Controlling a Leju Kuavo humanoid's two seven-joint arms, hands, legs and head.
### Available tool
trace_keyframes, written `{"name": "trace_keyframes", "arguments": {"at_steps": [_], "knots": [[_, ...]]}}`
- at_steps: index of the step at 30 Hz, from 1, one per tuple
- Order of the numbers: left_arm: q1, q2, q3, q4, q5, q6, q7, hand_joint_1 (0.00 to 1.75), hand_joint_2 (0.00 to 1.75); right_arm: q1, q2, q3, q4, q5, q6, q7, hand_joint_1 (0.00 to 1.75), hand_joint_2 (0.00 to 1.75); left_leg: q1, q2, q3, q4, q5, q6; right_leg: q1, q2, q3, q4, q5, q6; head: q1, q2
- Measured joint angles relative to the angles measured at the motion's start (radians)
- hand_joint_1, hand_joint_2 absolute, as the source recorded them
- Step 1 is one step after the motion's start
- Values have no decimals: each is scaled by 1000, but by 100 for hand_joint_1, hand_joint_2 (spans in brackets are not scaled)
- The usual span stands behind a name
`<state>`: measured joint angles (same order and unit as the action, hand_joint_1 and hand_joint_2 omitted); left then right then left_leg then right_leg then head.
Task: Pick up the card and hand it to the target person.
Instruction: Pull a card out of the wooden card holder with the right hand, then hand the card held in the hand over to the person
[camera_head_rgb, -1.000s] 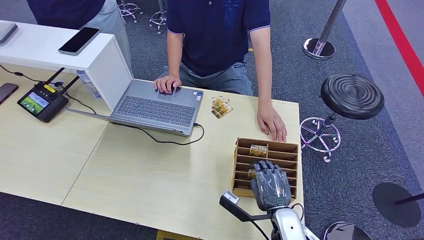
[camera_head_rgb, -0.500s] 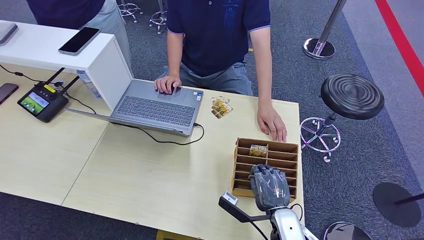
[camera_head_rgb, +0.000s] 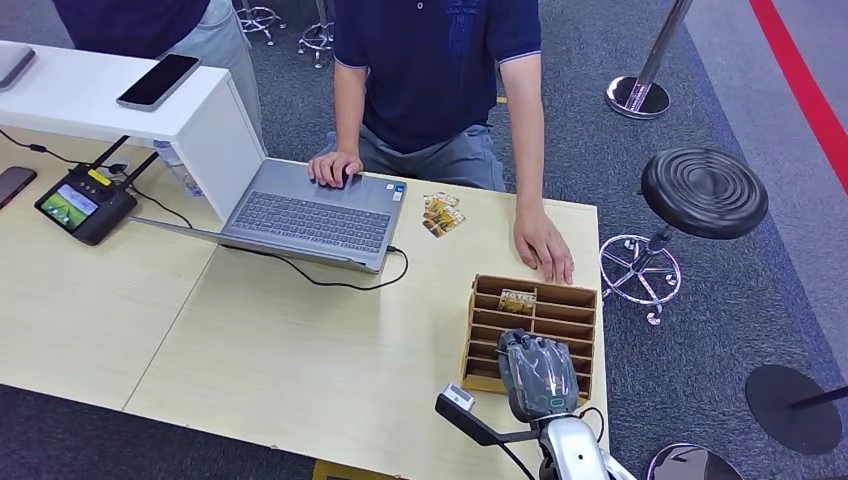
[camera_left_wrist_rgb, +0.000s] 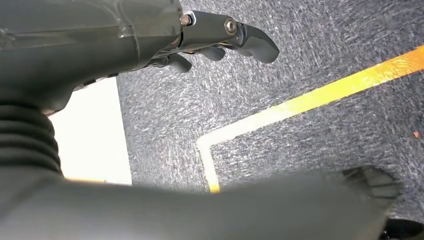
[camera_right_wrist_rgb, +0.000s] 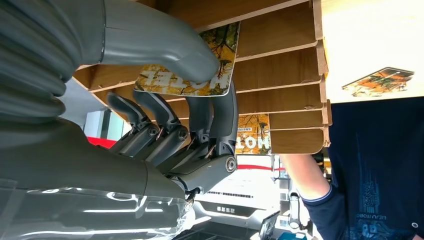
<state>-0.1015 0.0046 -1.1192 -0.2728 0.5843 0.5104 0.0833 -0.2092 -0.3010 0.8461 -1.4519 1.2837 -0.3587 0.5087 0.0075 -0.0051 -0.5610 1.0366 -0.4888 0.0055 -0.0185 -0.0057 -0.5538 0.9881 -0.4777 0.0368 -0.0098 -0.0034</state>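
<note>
Head view, pale wooden table (camera_head_rgb: 250, 340), grey carpet (camera_head_rgb: 700, 90), red floor stripe (camera_head_rgb: 810, 90)

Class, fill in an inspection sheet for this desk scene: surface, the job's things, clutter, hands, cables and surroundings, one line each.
Surface: pale wooden table, a white shelf standing on it.
Job's things: wooden card rack; one card pinched in it by the right hand; another card in a farther slot; loose cards lying near the person.
Clutter: laptop, handheld controller, phone on the shelf.
Hands: right hand over the rack, thumb and fingers on the card; left hand holds nothing, above carpet.
Cables: black lead from the laptop.
Surroundings: person's hand resting by the rack; stool; grey carpet.
</note>
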Motion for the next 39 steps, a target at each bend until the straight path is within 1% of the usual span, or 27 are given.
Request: {"name": "trace_keyframes", "arguments": {"at_steps": [3,7,13,18,24,29,35,39], "knots": [[0,0,0,0,4,8,2,0,175,0,0,0,0,2,-2,-1,164,175,0,0,0,0,0,0,0,0,0,0,0,0,0,0],[0,0,0,0,2,16,26,0,175,0,0,0,0,6,-16,2,164,175,0,0,0,0,0,0,0,0,0,0,0,0,0,0],[0,0,0,0,-1,13,54,0,175,-4,-8,-17,-29,51,-44,38,164,175,0,0,0,0,0,0,0,0,0,0,0,0,0,0],[-10,3,0,0,3,13,60,0,175,-28,-29,-54,-113,116,-54,67,164,175,0,0,0,0,0,0,0,0,0,0,1,0,0,0],[-5,6,0,1,7,16,62,0,175,-69,-49,-99,-249,166,-82,65,164,175,0,0,0,0,0,0,0,1,0,0,1,0,0,0],[-5,6,0,1,0,17,64,0,175,-103,-47,-103,-344,126,-129,32,164,175,0,0,0,0,0,0,0,1,0,0,1,0,0,0],[-5,6,-2,1,-8,16,61,0,175,-137,-17,-86,-365,41,-144,-20,164,175,0,0,0,0,0,0,0,1,0,0,1,0,0,0],[-6,6,-6,1,-6,13,55,0,175,-147,3,-68,-362,15,-155,-38,175,175,0,0,-1,0,0,0,0,1,0,0,1,0,0,0]]}}
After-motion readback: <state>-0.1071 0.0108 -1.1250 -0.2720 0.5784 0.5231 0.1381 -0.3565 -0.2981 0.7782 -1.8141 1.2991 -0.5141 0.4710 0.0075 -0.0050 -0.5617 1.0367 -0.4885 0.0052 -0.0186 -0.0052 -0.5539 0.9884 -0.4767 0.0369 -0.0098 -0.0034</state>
